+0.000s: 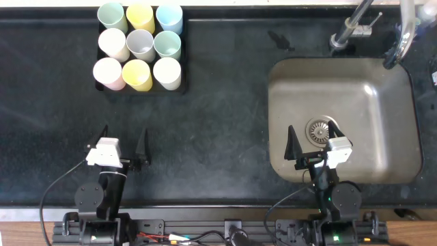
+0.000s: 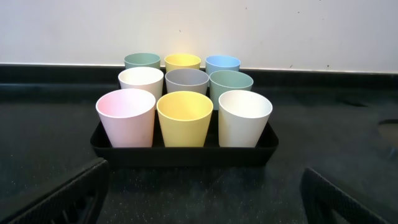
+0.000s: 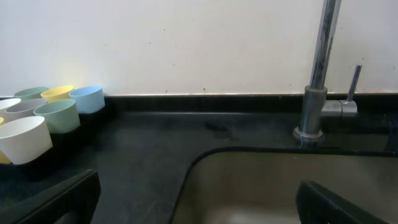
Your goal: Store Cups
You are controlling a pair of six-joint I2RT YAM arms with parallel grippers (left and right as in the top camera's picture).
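Note:
A black tray (image 1: 183, 76) (image 2: 186, 154) at the back left of the counter holds several pastel cups, upright in three rows. The front row is a pink cup (image 2: 126, 117), a yellow cup (image 2: 185, 118) and a white cup (image 2: 244, 117). My left gripper (image 1: 123, 147) (image 2: 202, 196) is open near the counter's front, well short of the tray, with nothing between its fingers. Over the front part of the sink, my right gripper (image 1: 316, 143) (image 3: 199, 202) is open and holds nothing. Some of the cups (image 3: 61, 114) also show far off in the right wrist view.
A steel sink (image 1: 389, 123) (image 3: 261, 180) is set into the dark counter at the right, with a drain (image 1: 318, 130) in its floor. A faucet (image 1: 355, 24) (image 3: 317, 74) stands behind it. A pale wall runs along the counter's back.

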